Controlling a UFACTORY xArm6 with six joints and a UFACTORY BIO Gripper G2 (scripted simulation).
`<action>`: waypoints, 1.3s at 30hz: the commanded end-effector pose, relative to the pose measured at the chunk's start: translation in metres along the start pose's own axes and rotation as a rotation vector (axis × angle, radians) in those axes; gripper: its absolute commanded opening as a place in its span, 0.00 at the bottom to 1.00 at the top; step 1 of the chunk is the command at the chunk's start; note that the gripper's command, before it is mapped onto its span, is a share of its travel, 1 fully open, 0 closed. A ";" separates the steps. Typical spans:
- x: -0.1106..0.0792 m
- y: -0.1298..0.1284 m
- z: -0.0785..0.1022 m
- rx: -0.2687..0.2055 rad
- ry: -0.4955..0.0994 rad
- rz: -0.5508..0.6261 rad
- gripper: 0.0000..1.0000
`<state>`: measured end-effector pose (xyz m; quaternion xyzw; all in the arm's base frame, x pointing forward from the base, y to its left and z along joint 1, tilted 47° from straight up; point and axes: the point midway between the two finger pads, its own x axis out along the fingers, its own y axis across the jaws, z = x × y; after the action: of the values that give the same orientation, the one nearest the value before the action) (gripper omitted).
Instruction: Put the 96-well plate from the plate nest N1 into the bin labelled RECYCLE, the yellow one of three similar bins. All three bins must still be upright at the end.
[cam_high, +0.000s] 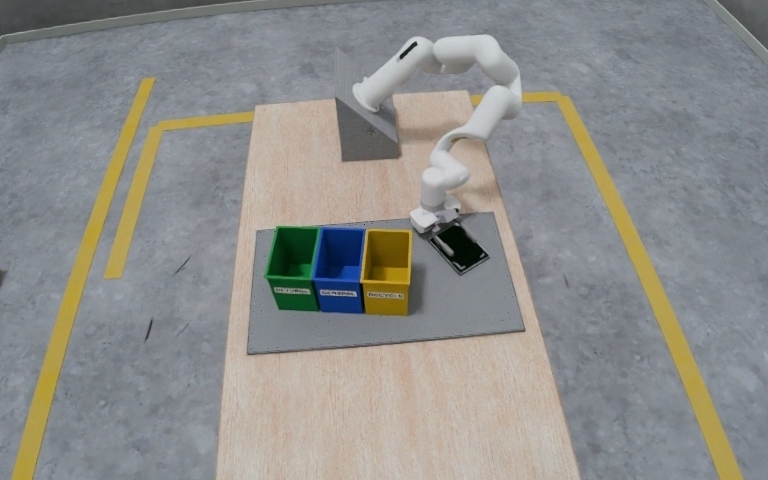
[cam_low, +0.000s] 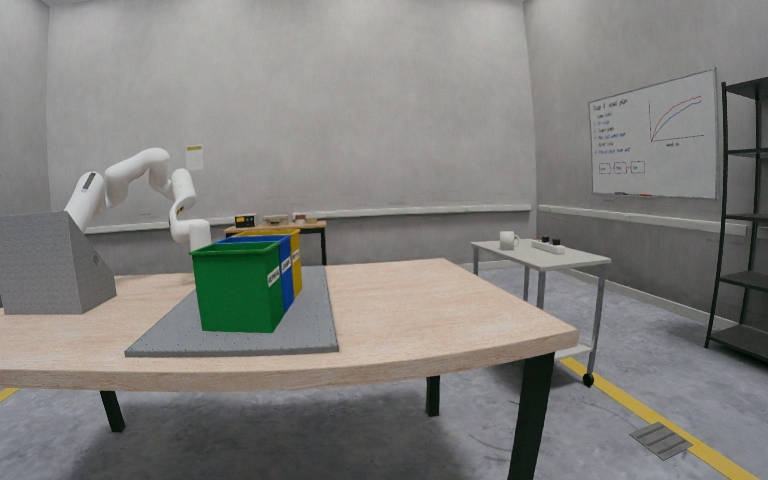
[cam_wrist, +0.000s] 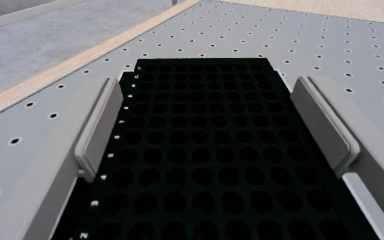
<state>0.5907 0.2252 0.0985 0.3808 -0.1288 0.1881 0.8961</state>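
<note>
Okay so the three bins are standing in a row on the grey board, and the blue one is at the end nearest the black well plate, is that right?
Not quite: the yellow bin is at the end nearest the black well plate, as the top view shows. The three bins do stand in a row on the grey board.
</note>
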 end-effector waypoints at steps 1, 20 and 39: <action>0.001 0.000 0.004 -0.001 -0.003 0.000 0.00; 0.001 0.000 0.016 -0.001 -0.003 0.000 0.00; 0.001 0.000 0.031 -0.001 -0.003 0.001 0.00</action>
<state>0.5887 0.2078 0.1146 0.3807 -0.1289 0.1880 0.8961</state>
